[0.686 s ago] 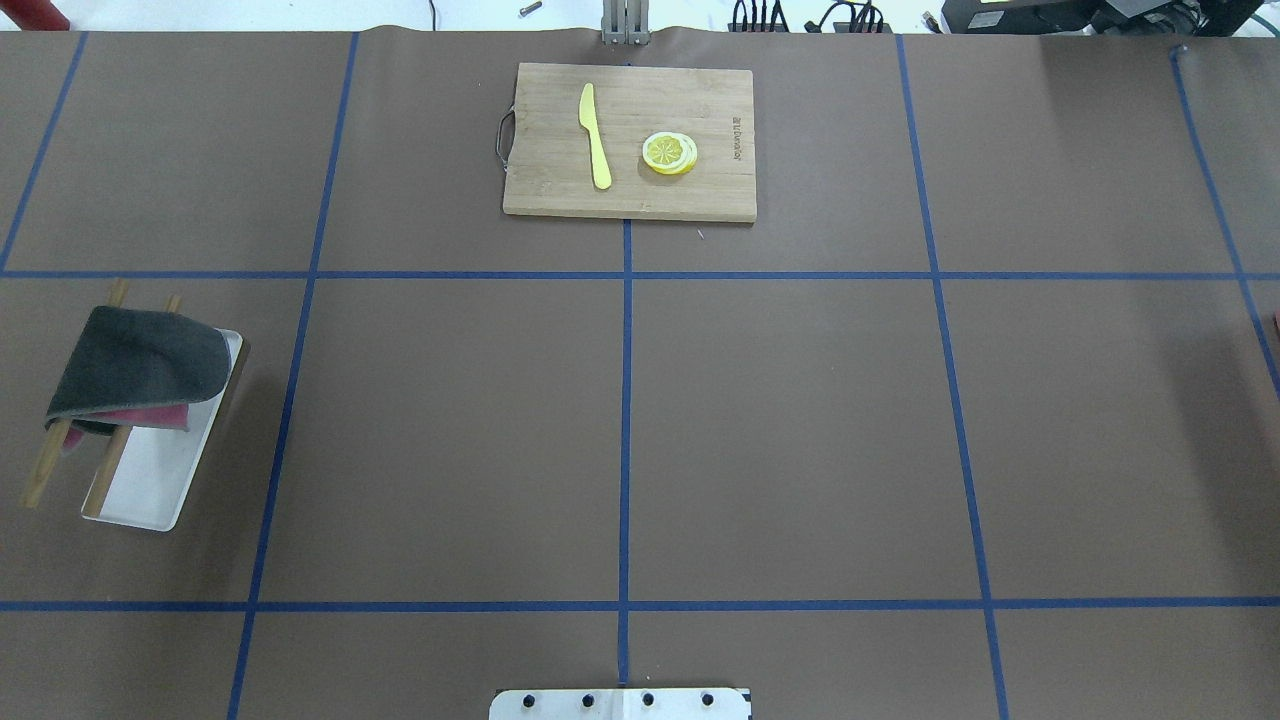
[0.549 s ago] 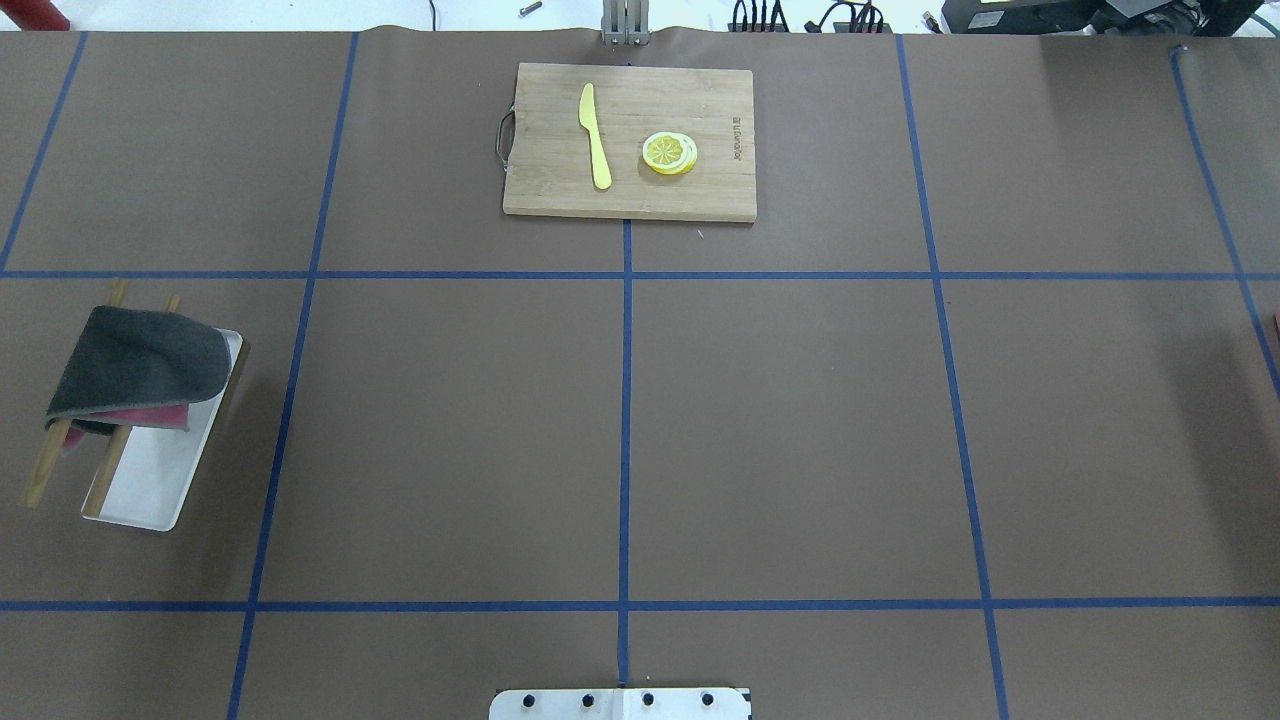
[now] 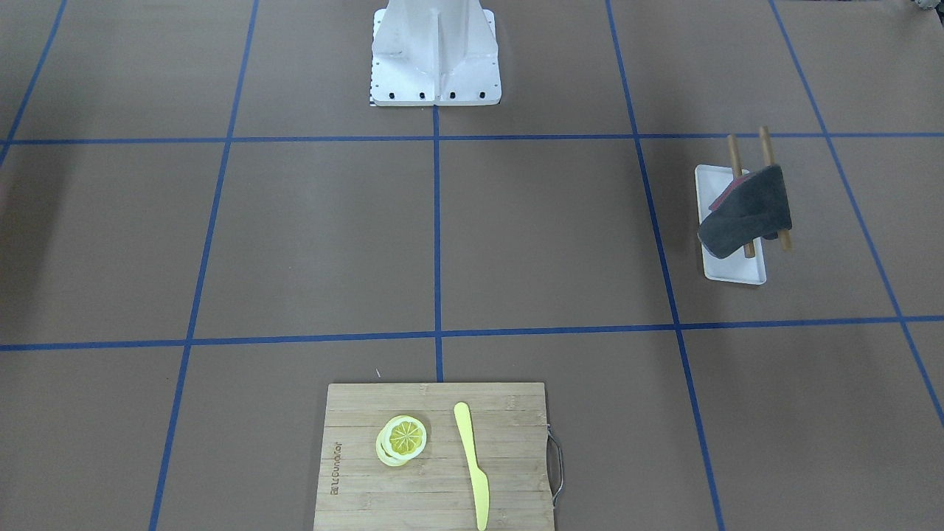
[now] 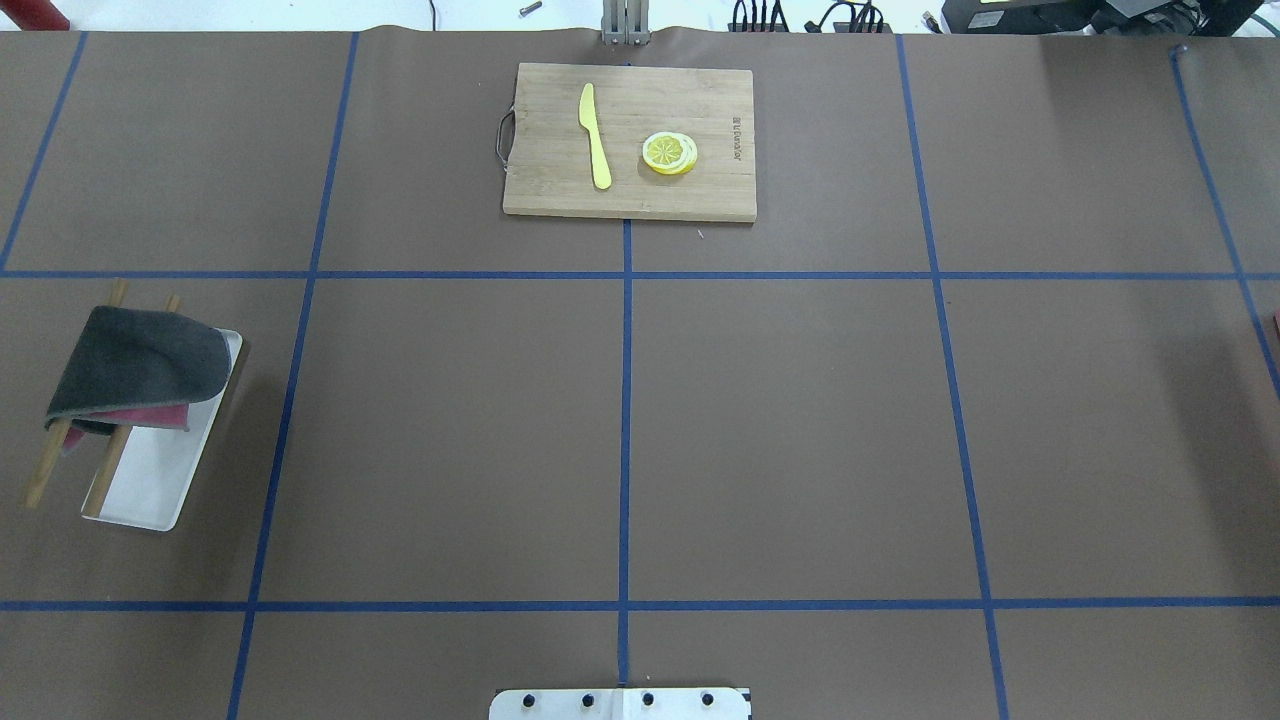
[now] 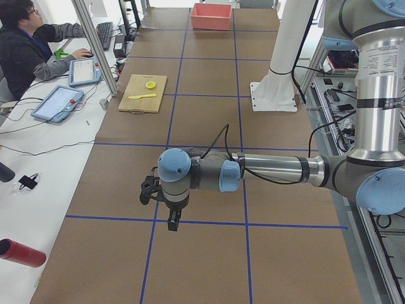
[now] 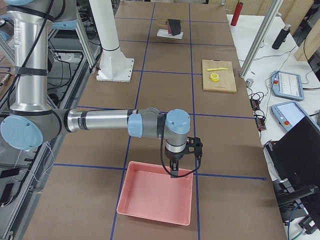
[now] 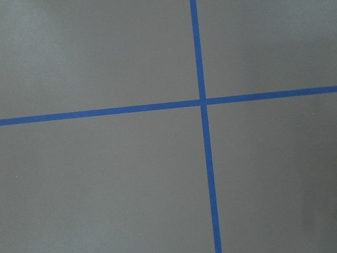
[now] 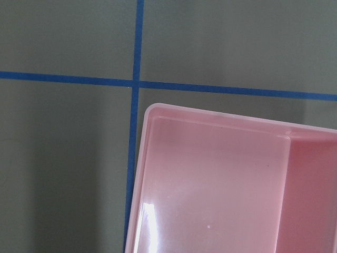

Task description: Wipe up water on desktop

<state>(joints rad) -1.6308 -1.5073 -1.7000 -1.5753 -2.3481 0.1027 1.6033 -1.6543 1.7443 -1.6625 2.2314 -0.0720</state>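
Observation:
The desktop [image 4: 450, 430] is a matte brown surface with a grid of blue tape lines; I can make out no water on it in any view. My left gripper [image 5: 172, 221] hangs well above a tape crossing [image 7: 202, 101] at the table's left end, and I cannot tell whether it is open or shut. My right gripper [image 6: 173, 172] points down over the rim of a pink bin [image 6: 157, 197] at the right end; its state also cannot be told. Neither gripper shows in the overhead, front-facing or wrist views.
A dark grey cloth [image 4: 140, 365] drapes over two wooden rods on a white tray [image 4: 150, 490]. At the table's far side lies a bamboo cutting board [image 4: 630, 140] with a yellow knife [image 4: 595, 135] and lemon slices [image 4: 669, 153]. A person [image 5: 25, 44] sits at the side desk.

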